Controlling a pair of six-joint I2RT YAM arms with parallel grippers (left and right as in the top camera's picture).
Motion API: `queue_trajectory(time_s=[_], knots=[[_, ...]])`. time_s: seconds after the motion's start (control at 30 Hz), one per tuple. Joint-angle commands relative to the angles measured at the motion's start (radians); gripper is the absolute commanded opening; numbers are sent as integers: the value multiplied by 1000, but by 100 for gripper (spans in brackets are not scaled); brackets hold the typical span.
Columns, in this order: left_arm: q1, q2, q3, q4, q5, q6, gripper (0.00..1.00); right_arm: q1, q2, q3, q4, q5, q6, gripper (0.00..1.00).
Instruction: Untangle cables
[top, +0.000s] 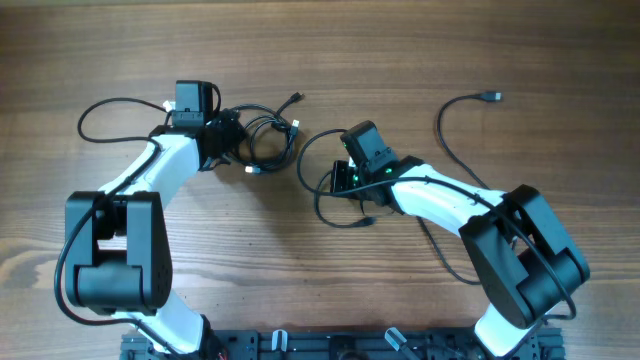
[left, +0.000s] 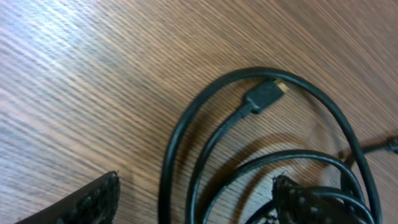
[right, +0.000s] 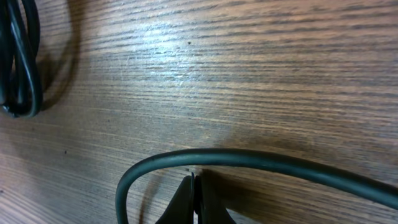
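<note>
Table: wood-grain top (top: 400, 60), with two white arms reaching in from the near edge.
Left gripper (top: 232, 140): at the left edge of the tangle. In the wrist view (left: 196, 186) its two fingers (left: 99, 199) stand wide apart with nothing pinched between them. Loops of cable lie on the wood in the gap, and a strand crosses the tip of the right-hand finger.
Tangle of cables (top: 268, 140): several thin black loops stacked on each other, left of centre and toward the far side of the table, just beside the left gripper.
Plug (left: 264, 96): a small black connector with a metal tip, lying inside the outer loop of the tangle and flat on the wood.
Right gripper (top: 338, 184): near the middle of the table, pointing left. In the wrist view (right: 193, 190) the fingers are pressed together with no gap. The tips touch the lower edge of a cable, but I cannot tell whether they pinch it.
Looped cable (right: 249, 158): runs across just past the right fingertips and bends down at the left. From above (top: 322, 205) it curls around the right gripper, apart from the tangle.
Third cable (top: 443, 135): lies on the right and runs under the right arm, with its plug end toward the far edge.
</note>
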Motion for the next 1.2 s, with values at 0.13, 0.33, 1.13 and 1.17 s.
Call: queue_trajectory(time_s=[0.13, 0.33, 1.13, 1.17], knots=[[3, -13, 6, 11, 55, 1, 86, -64, 23, 7, -24, 45, 55, 9], [3, -13, 6, 12, 56, 1, 86, -374, 23, 7, -161, -201, -9, 17], [3, -13, 6, 15, 56, 1, 87, -1355, 23, 41, -193, -5, -265, 18], [3, -13, 6, 15, 55, 1, 87, -1352, 23, 67, -215, -36, -269, 20]])
